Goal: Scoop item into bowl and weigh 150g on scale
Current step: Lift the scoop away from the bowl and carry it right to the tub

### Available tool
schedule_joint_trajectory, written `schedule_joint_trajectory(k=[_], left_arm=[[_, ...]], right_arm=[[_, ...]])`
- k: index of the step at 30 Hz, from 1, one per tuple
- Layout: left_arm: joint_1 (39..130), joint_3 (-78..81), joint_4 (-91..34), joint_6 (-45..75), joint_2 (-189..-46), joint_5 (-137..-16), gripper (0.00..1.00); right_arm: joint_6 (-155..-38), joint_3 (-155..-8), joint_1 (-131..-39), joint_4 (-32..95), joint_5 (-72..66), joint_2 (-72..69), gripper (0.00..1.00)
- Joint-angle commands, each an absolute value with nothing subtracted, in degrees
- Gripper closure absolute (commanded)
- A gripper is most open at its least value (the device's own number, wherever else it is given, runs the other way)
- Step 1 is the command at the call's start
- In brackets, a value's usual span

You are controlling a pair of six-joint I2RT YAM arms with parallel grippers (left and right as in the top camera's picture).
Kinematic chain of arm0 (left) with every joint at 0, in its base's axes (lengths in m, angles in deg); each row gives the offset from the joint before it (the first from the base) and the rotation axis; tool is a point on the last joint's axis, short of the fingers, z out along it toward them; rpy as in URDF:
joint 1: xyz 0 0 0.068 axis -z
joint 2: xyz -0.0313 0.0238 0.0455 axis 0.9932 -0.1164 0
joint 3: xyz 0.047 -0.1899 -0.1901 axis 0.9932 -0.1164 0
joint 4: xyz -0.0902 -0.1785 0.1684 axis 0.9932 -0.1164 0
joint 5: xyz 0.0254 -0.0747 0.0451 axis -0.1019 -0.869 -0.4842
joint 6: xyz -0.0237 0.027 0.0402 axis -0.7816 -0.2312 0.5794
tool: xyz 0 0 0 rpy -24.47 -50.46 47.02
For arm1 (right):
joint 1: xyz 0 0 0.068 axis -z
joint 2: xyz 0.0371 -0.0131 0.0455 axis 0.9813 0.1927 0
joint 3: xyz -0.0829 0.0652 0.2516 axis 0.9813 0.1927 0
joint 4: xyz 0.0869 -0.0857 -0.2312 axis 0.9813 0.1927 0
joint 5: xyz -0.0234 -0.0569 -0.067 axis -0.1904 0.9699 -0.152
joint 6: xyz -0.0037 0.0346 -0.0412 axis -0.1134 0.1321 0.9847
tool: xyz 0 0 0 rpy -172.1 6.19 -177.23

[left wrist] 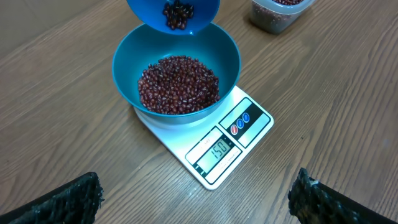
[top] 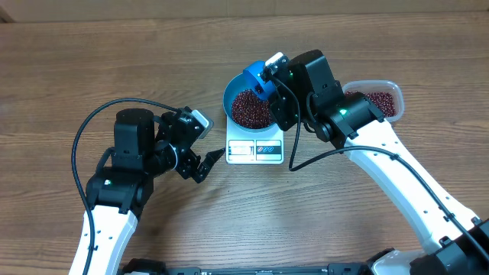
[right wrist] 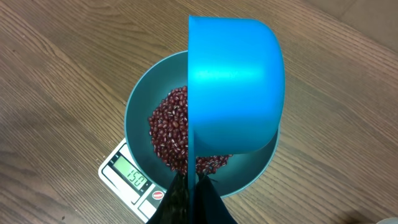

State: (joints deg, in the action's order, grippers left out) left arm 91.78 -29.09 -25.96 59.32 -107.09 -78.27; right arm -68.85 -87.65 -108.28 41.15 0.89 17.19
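The right hand (right wrist: 190,198) is clenched on the handle of a blue scoop (right wrist: 236,81), which is tipped over the teal bowl (left wrist: 127,71) with a few beans inside it. The bowl sits on the white scale (left wrist: 252,127) and holds a heap of red-brown beans (left wrist: 178,84). The display (left wrist: 219,150) reads 150. The left hand (left wrist: 196,202) hangs released, fingers wide, above the bench (left wrist: 62,143) near the scale.

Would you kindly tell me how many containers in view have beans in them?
3: the teal bowl on the scale, the blue scoop held above it, and the clear tub to their right.
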Motion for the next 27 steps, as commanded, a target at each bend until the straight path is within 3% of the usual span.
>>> schedule_joint_trajectory(k=[1, 18, 27], left_arm=[[91.3, -29.4, -25.9, 60.4, -106.8, -78.4, 0.0], [91.3, -29.4, -25.9, 60.4, -106.8, -78.4, 0.0], [91.3, -29.4, -25.9, 60.4, -106.8, -78.4, 0.01]], right_arm=[[-69.5, -89.6, -108.4, 40.8, 1.4, 17.0, 0.96], [-87.9, -89.6, -108.3, 36.6, -4.2, 17.0, 0.96], [-103.9, -89.6, -101.7, 33.1, -6.9, 17.0, 0.96]])
